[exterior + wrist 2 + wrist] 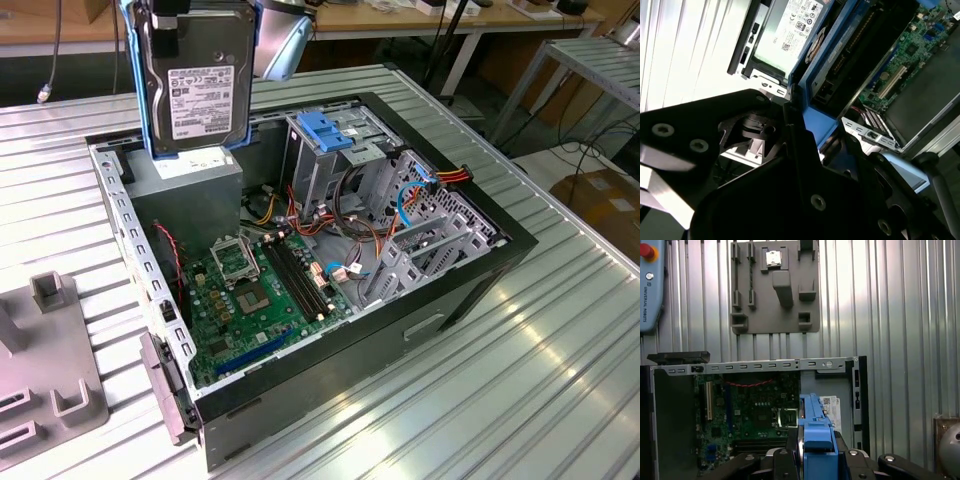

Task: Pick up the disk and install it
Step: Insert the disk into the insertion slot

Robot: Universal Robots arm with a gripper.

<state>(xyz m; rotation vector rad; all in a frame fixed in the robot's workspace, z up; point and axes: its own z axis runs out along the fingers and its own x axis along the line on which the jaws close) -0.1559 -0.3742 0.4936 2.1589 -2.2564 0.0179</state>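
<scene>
Ribbed metal tabletop (520, 380) carries the open computer case (505, 250), and at the upper left of the exterior view we see our gripper (170, 14) pinching the disk (197, 85) by its top, upright above the grey power-supply box (190, 195).

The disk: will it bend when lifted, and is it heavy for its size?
The disk looks stiff: its flat metal body hangs upright without sagging. Metal-cased, it is probably heavy for its size. Its blue plastic rails may flex.

Top of disk (197, 85) cut off by exterior view's edge.
</scene>
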